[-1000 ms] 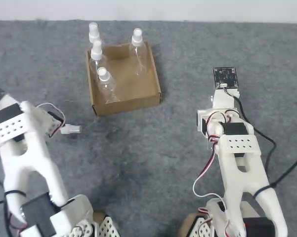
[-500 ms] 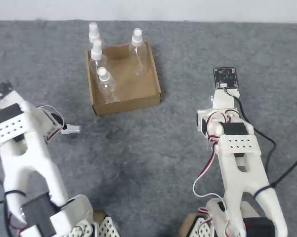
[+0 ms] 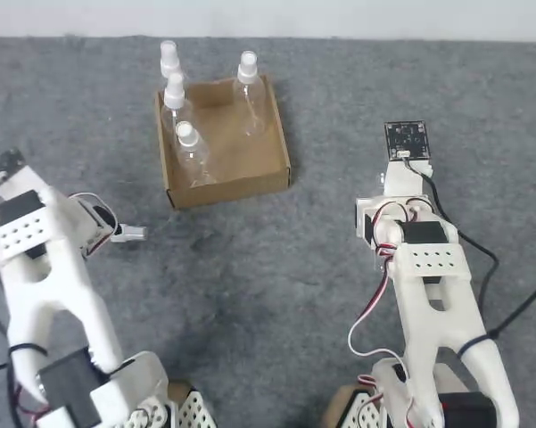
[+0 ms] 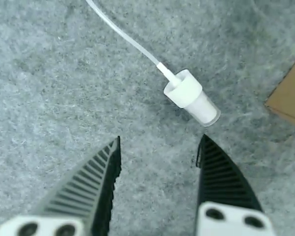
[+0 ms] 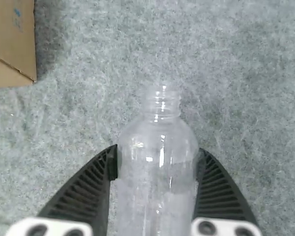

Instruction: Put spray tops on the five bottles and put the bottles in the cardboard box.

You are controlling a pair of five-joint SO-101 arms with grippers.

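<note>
A loose white spray top [image 4: 191,96] with its thin dip tube [image 4: 122,32] lies on the grey carpet just ahead of my left gripper [image 4: 159,140], which is open and holds nothing. In the high view the spray top [image 3: 129,234] lies beside the left arm [image 3: 36,241]. My right gripper [image 5: 157,150] is shut on a clear bottle [image 5: 159,142] with a bare neck. The cardboard box [image 3: 268,174] holds capped bottles [image 3: 189,152] [image 3: 247,89] [image 3: 174,102]. Another capped bottle [image 3: 169,58] stands at its far-left corner; I cannot tell whether it is inside.
The right arm [image 3: 432,267] stretches toward the far right of the table, with a small camera board [image 3: 406,136] at its wrist. A box corner [image 5: 12,44] lies off to one side of the held bottle. Open carpet lies between the two arms.
The left arm's wrist has shifted slightly over the spray top, which has stayed in place. The right arm has not moved.
</note>
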